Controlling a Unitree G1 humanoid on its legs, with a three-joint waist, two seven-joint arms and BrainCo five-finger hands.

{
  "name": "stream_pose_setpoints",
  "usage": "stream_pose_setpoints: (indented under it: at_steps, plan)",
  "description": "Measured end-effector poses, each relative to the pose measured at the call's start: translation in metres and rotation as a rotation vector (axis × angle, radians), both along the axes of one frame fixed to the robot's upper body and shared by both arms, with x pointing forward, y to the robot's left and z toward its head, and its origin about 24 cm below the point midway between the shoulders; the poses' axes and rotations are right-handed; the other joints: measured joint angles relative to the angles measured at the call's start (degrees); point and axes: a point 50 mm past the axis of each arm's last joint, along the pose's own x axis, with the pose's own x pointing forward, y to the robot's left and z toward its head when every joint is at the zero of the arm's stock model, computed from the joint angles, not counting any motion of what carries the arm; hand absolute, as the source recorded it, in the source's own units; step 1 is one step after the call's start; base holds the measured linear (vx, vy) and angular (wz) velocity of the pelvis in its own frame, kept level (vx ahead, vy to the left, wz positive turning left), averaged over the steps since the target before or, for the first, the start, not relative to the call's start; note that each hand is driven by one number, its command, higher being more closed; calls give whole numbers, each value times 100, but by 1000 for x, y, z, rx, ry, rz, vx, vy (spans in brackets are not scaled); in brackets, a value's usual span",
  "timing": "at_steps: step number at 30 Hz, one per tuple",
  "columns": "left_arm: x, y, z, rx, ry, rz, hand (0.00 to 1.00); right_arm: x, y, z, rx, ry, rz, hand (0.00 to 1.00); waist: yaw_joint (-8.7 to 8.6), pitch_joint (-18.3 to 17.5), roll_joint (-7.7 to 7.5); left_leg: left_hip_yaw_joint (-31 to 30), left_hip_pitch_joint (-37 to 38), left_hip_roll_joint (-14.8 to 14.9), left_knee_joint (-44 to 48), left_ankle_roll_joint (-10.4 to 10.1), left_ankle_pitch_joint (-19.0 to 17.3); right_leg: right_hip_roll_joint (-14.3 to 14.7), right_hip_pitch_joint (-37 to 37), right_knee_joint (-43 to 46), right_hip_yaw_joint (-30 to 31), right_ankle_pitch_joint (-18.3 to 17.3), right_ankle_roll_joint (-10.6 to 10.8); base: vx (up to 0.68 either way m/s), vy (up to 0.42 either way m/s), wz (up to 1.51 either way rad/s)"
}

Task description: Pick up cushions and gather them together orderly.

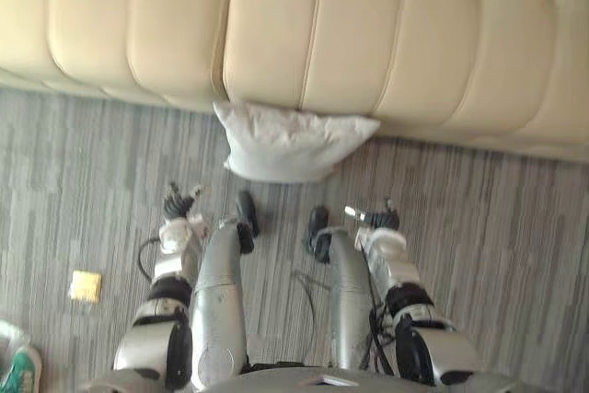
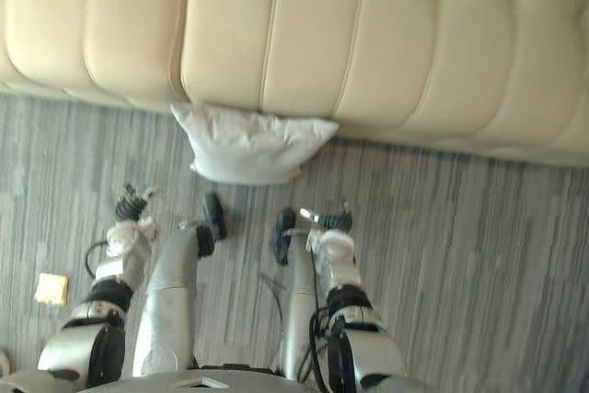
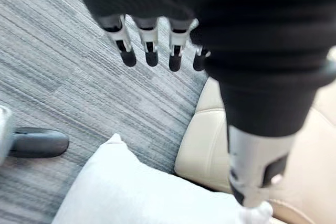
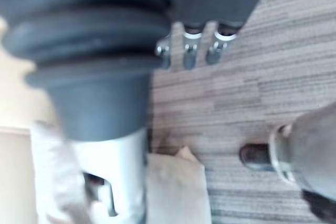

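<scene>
- My left hand hangs low over the carpet on the robot's left side. In its wrist view the fingers run out nearly straight and the thumb stands apart from them, so it is open and has hold of nothing.
- My right hand hangs at about the same level on the other side. Its fingers look loosely extended, though blurred, and I see nothing in them.
- 1 white cushion lies on the floor beyond the 2 hands and roughly midway between them, apart from both. Its back edge touches the base of the sofa.
- The cream sofa runs across the far side, and the cushion sits just below a seam between 2 of its sections.
- The carpet is grey and striped. A small yellow square lies flat on it outside my left arm, well apart from the cushion.
- A green-and-white shoe shows at the near left corner.
</scene>
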Motion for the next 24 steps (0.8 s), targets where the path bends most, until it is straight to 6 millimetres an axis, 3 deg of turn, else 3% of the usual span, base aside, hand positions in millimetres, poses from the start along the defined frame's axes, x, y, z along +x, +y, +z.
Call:
stream_pose_setpoints:
  at_steps: [2,3,8,12,19,20,23,24]
  plan:
    - [11,5,18,-9,-57,19,0,15,-4,25,6,-80,-21,0,-3,152,3,-29,-338,28,185,48,30,-23,-345,216,-2,-14,3,-51,-31,5]
    - [20,11,36,-3,-114,33,0,29,-7,55,-7,-178,-27,0,-11,293,6,-63,-671,53,365,58,36,-30,-673,415,0,-29,6,-53,-38,2]
    - [37,24,80,51,-229,55,0,51,-18,117,-49,-351,-62,0,1,468,0,-100,-1515,145,797,73,28,-43,-1550,923,23,-82,-17,-54,-29,0]
    - [45,32,115,106,-321,72,0,60,-18,152,-66,-437,-75,0,-8,489,-6,-126,-2220,205,1094,34,22,-59,-2298,1313,44,-152,-29,-94,-22,1]
    - [54,25,175,234,-476,49,0,67,-4,207,-158,-582,-34,0,-39,507,-7,-185,-3117,228,1382,27,102,-134,-3231,1766,27,-179,-58,-68,-4,7]
    - [55,20,192,281,-522,33,0,65,3,227,-187,-648,-24,100,-39,507,-7,-209,-3306,229,1460,25,105,-145,-3421,1872,26,-196,-77,-43,-1,8]
    - [59,3,220,379,-590,-16,0,59,23,265,-275,-776,-13,100,-54,509,-8,-258,-3614,236,1600,28,113,-165,-3733,2064,9,-240,-101,-38,-10,8]
    - [60,-3,224,399,-604,-29,0,58,28,269,-303,-792,-9,100,-60,509,-8,-264,-3647,241,1623,28,113,-165,-3762,2086,5,-245,-105,0,0,0]
